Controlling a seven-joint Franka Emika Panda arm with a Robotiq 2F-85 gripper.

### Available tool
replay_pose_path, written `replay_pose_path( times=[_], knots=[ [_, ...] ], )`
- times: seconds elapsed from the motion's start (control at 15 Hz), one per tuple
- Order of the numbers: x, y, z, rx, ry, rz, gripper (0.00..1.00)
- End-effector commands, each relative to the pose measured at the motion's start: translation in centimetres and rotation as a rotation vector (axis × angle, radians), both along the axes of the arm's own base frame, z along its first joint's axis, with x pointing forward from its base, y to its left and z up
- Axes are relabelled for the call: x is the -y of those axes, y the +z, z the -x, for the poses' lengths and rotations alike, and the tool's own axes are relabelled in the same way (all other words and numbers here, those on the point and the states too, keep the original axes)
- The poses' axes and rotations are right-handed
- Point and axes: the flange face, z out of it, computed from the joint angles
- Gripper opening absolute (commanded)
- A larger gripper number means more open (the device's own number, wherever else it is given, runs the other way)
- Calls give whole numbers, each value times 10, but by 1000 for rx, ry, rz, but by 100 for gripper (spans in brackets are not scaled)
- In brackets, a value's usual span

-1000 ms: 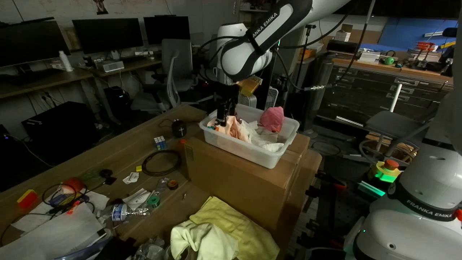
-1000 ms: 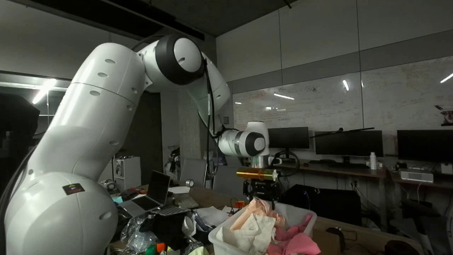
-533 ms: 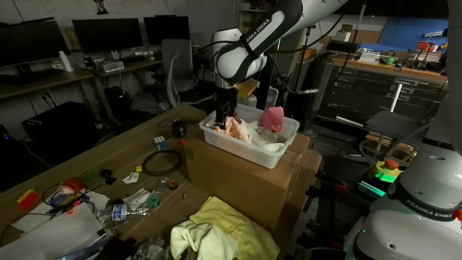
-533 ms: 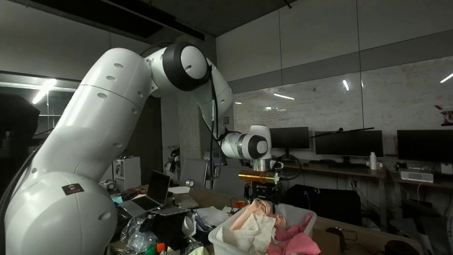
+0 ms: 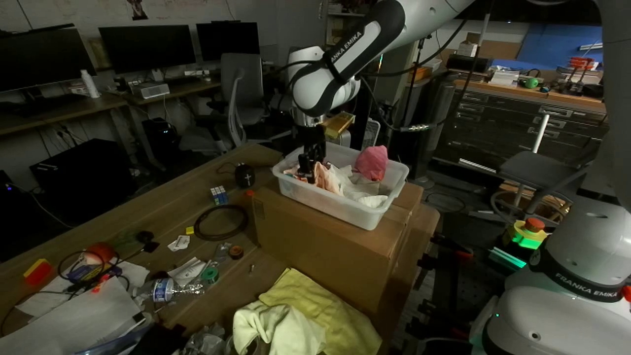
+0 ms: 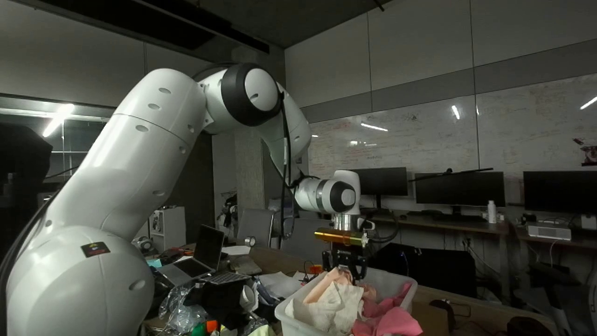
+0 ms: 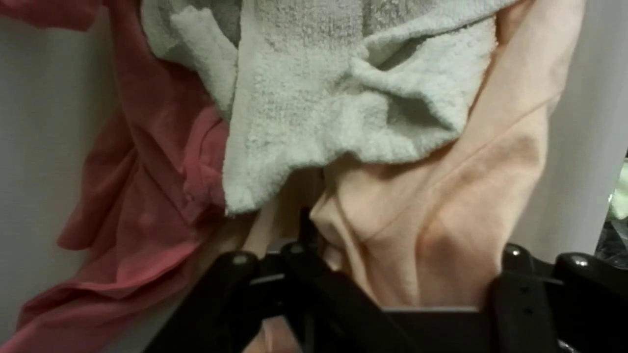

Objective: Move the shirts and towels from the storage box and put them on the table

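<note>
At ten o'clock inside the storage box [image 5: 323, 198], as an exterior view shows it: gripper [image 6: 344, 272] down among the cloth, fingers [image 7: 522, 294] wide apart, peach cloth [image 7: 456, 220] lying between them, unpinched. White towel [image 7: 304, 113] near box centre, pink cloth [image 5: 372, 162] at two o'clock; both left to do, as is the peach. More underneath: cannot tell. Off the box's six o'clock, yellow towel [image 5: 340, 315] and pale towel [image 5: 288, 329] lie on the table [image 5: 244, 278], presumably the finished share. My estimate: about halfway; peach likely next.
</note>
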Motion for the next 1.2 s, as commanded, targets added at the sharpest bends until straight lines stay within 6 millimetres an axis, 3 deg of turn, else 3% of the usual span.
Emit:
replay_pose_path(
  times=[0.0, 0.33, 0.73, 1.13],
  knots=[
    [5, 13, -4, -4, -30, -22, 35],
    [9, 36, 7, 37, -77, -27, 2],
    [13, 78, 25, 107, -198, -68, 3],
    [8, 163, 68, 253, -410, -233, 3]
  ],
)
